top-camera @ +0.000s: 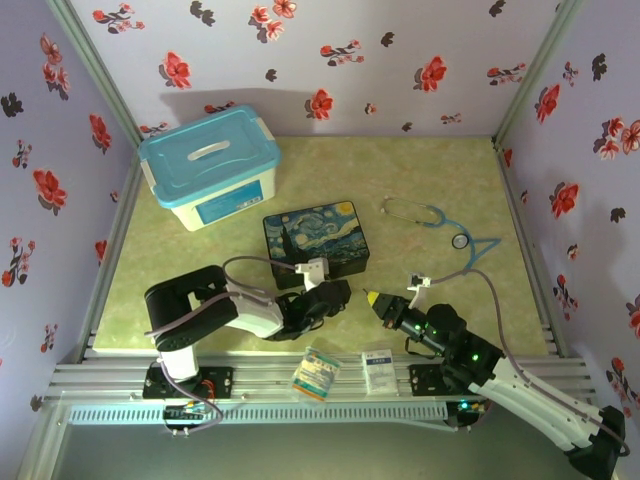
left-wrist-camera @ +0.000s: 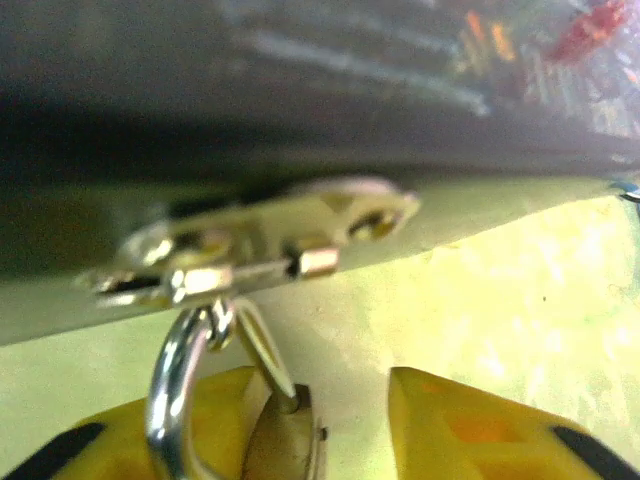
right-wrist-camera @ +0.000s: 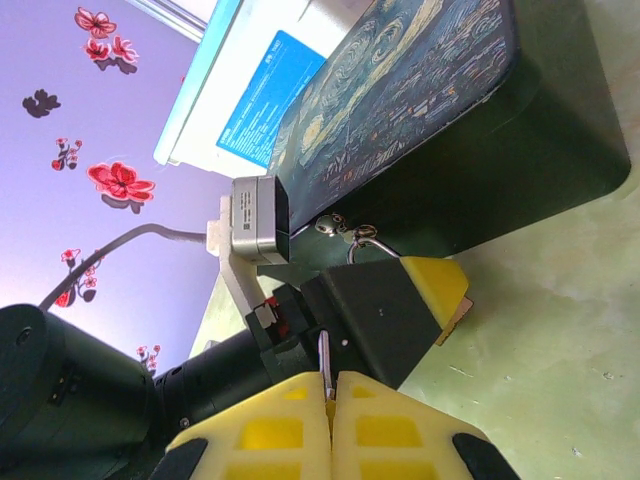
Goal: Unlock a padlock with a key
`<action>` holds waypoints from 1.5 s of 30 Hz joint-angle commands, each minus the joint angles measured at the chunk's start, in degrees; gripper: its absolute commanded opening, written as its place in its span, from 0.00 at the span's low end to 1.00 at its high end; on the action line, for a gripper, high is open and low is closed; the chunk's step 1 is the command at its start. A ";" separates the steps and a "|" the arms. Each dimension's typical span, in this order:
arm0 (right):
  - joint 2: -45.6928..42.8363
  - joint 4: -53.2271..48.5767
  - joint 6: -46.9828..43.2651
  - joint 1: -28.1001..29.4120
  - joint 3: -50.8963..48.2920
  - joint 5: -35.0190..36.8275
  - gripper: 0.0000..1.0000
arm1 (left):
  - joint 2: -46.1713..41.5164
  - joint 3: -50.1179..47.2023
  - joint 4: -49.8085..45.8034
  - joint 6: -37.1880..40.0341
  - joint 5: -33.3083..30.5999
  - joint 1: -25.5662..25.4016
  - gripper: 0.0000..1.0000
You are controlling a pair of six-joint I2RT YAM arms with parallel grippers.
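The brass padlock (left-wrist-camera: 285, 440) hangs by its silvery shackle (left-wrist-camera: 172, 385) from the painted box's clasp (left-wrist-camera: 270, 240). My left gripper (left-wrist-camera: 325, 400) stands open around it. The lock body lies against the left yellow finger (left-wrist-camera: 110, 435), and a bare gap separates it from the right finger (left-wrist-camera: 480, 420). In the top view that gripper (top-camera: 338, 296) sits at the box's front edge. My right gripper (right-wrist-camera: 331, 385) is shut on the key (right-wrist-camera: 323, 358), whose thin shaft sticks out between the pads towards the left gripper. From above, the right gripper (top-camera: 374, 299) is just right of the left one.
The painted box (top-camera: 316, 240) stands mid-table, with a blue-lidded bin (top-camera: 210, 165) behind it on the left. A stethoscope (top-camera: 440, 220) lies at the right. Two small packets (top-camera: 316, 372) (top-camera: 379, 368) rest on the front rail.
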 commanded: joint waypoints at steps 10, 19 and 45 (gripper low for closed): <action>-0.10 -6.98 1.19 -0.26 -0.22 1.76 0.00 | -0.64 -4.21 -1.78 -3.94 2.48 -0.78 0.14; 20.58 6.75 7.33 -1.49 -0.88 -4.70 0.00 | -1.49 -9.04 14.60 -10.86 11.27 2.42 0.05; 44.62 28.41 10.69 -12.27 1.96 -18.46 0.00 | -1.03 -11.77 23.52 -15.87 11.59 3.31 0.03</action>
